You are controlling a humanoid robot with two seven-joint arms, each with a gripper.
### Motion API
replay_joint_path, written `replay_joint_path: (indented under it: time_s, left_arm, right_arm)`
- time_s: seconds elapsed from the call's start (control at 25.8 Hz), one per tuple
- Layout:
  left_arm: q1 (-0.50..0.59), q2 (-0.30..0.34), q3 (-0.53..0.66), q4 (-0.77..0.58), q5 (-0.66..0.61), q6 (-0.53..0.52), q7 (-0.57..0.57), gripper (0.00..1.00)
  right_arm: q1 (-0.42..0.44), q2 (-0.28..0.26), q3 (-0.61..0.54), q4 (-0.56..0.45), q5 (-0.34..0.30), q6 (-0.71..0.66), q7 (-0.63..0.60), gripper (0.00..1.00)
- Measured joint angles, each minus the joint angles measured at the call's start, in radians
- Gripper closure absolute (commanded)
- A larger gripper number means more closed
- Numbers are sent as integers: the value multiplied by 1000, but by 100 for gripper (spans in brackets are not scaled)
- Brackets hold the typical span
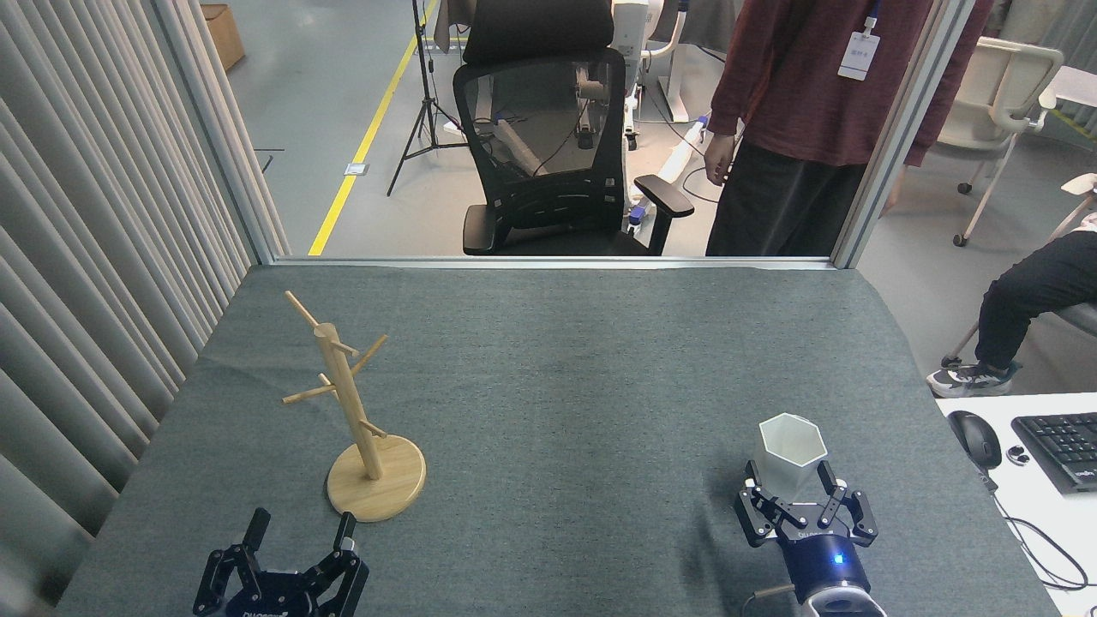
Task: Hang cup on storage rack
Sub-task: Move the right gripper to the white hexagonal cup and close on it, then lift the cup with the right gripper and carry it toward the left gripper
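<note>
The white cup (pixel 792 454) stands upright on the grey table (pixel 566 386), toward the near right corner, mouth up. The right gripper (pixel 790 476) sits directly at the cup's near side, its two black fingers (pixel 828 476) reaching up along either side of the cup's lower body. The fingers are spread about as wide as the cup; whether they press on its walls or only flank it, I cannot tell.

The wooden rack (pixel 364 420) stands well apart from the cup, on the left half of the table, its post upright on a round base with thin pegs slanting out at several heights, all bare.

The left gripper (pixel 298 533) hovers at the near left edge, just in front of the rack's base, fingers spread apart and holding nothing.

Beyond the table's far edge stand a black office chair (pixel 548 146) and a person (pixel 797 120) in a dark red top.
</note>
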Motion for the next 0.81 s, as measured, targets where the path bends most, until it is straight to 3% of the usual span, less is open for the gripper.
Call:
replay_joint_path:
  time_s: [0.81]
  left_arm:
    - [2, 0, 2, -8, 1, -1, 1, 0]
  right_arm:
    - [-65, -13, -3, 88, -9, -11, -17, 1]
